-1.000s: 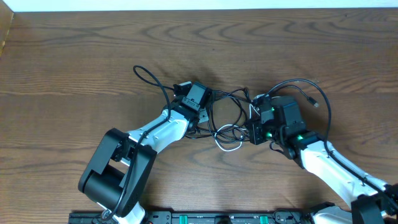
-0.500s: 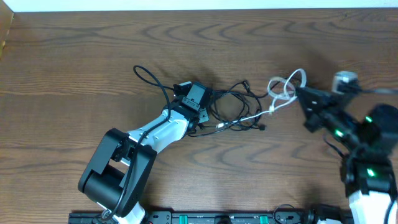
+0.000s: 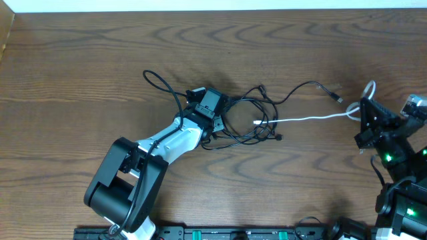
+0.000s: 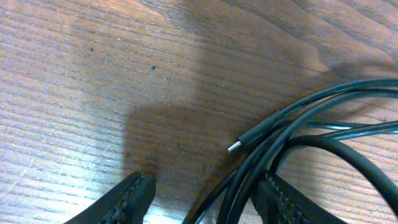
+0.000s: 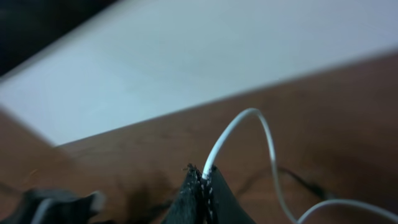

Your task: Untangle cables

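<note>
1. Left gripper (image 4: 205, 193): sits at the left edge of the tangle, jaws spread, with black strands lying between the fingers (image 4: 134, 196), not visibly pinched.
2. Black cables (image 3: 243, 120): heaped mid-table (image 3: 80, 67) just right of that gripper, with one plug-tipped end trailing far-right.
3. White cable (image 3: 307, 119): stretched nearly straight rightward from the heap, left end lying among the black strands.
4. Right gripper (image 5: 202, 177): well right of the heap, jaws pressed together on the white cable, a short loop standing above the pinch.
5. Step in hand, by judgement: drawing the white cable clear of the black ones.
6. Next move: pull further right, gently, watching whether the heap drags along; perhaps clamp the black strands with the left gripper as an anchor.
</note>
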